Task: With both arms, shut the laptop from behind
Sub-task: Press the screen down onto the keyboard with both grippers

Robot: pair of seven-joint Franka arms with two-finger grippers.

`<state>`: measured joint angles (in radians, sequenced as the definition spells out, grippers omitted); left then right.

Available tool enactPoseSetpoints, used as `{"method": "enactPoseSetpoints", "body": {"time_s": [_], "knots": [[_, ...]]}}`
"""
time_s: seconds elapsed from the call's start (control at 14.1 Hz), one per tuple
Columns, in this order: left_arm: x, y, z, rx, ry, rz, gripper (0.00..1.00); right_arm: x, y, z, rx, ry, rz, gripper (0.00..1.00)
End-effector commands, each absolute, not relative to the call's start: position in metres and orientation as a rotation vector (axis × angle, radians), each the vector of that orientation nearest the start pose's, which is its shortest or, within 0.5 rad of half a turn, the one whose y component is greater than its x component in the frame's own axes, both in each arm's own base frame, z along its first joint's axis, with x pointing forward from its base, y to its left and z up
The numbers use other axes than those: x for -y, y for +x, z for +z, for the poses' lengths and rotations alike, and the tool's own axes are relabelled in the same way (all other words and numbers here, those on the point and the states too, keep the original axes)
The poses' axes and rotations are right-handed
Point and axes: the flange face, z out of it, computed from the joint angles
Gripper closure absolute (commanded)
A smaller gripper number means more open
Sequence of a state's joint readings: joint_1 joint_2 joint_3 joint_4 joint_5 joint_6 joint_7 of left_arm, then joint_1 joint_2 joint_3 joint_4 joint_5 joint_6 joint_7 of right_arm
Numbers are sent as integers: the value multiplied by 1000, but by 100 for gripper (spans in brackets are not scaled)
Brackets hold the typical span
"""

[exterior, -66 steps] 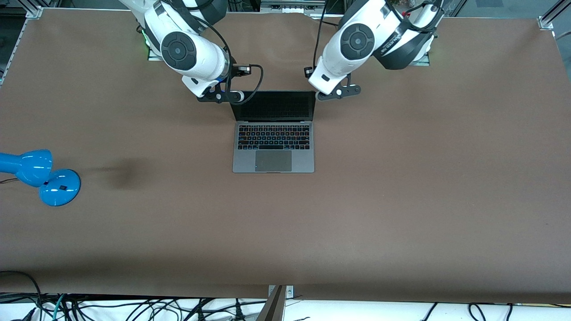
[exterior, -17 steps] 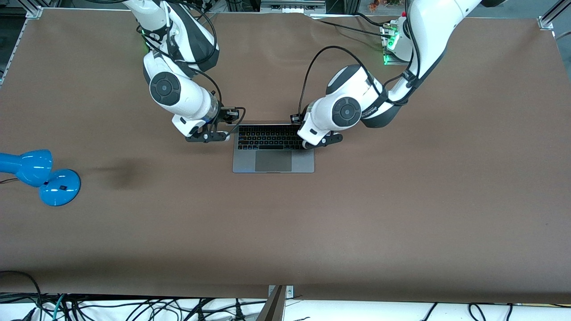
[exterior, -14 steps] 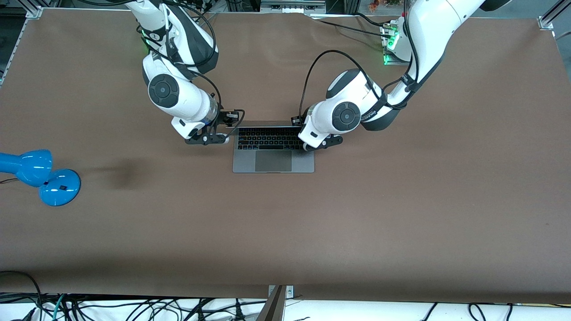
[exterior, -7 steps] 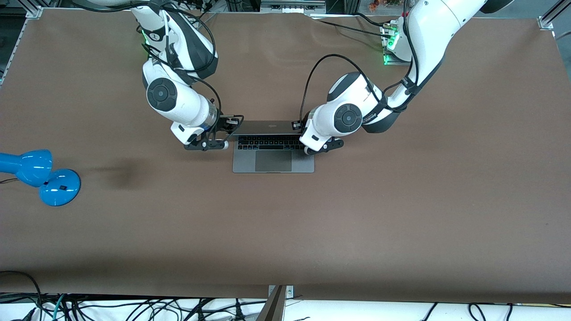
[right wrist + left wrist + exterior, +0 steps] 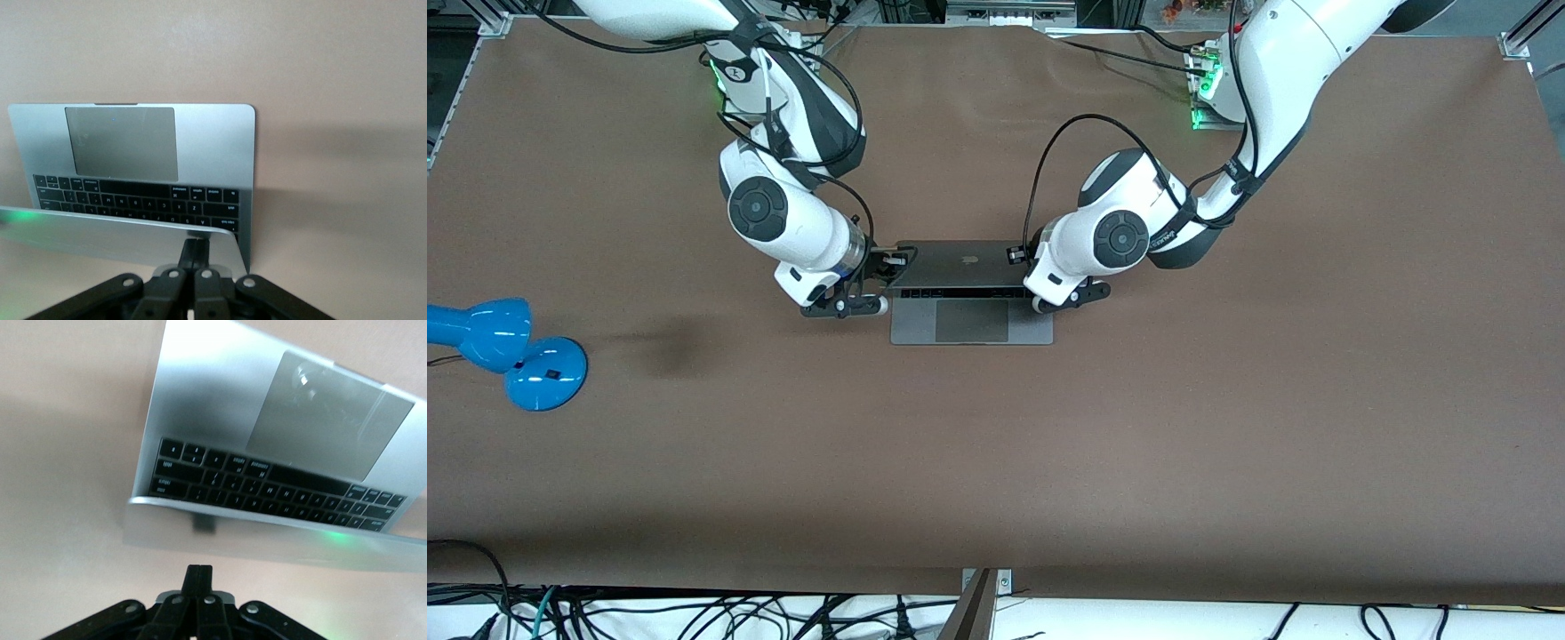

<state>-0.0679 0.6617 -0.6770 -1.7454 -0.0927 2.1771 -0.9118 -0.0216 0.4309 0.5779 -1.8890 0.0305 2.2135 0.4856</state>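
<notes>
The space-grey laptop (image 5: 971, 322) lies mid-table with its lid (image 5: 960, 262) tipped far down over the keyboard, so only one row of keys and the trackpad show from above. My right gripper (image 5: 890, 266) is shut, with its tips against the back of the lid at the corner toward the right arm's end. My left gripper (image 5: 1017, 256) is shut too and sits at the lid's other corner. In the right wrist view the shut fingers (image 5: 195, 251) touch the lid (image 5: 113, 230) above the keyboard (image 5: 133, 193). The left wrist view shows shut fingers (image 5: 199, 577) at the lid's edge (image 5: 267, 535).
A blue desk lamp (image 5: 509, 348) stands at the right arm's end of the brown table (image 5: 1227, 400). A dark smudge (image 5: 678, 342) marks the table between the lamp and the laptop. Loose cables (image 5: 694, 613) hang below the edge nearest the camera.
The lid has come down from upright to nearly over the keyboard. Both shut grippers have followed it down, toward the front camera.
</notes>
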Motion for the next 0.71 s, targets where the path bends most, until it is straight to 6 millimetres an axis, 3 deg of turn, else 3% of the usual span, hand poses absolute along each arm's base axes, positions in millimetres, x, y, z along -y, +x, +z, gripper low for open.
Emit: {"method": "enactPoseSetpoints", "body": {"time_s": [0.0,0.36,0.64], "knots": [[420,516,251,474,-3285,661,100,-318,555,302,53,-2932,212,100],[420,516,242,476,-3284,671,100,-328,568,280,51,-2949,218,100],[421,517,223,468,-3266,657,100,-327,573,266,101,-2969,176,100]]}}
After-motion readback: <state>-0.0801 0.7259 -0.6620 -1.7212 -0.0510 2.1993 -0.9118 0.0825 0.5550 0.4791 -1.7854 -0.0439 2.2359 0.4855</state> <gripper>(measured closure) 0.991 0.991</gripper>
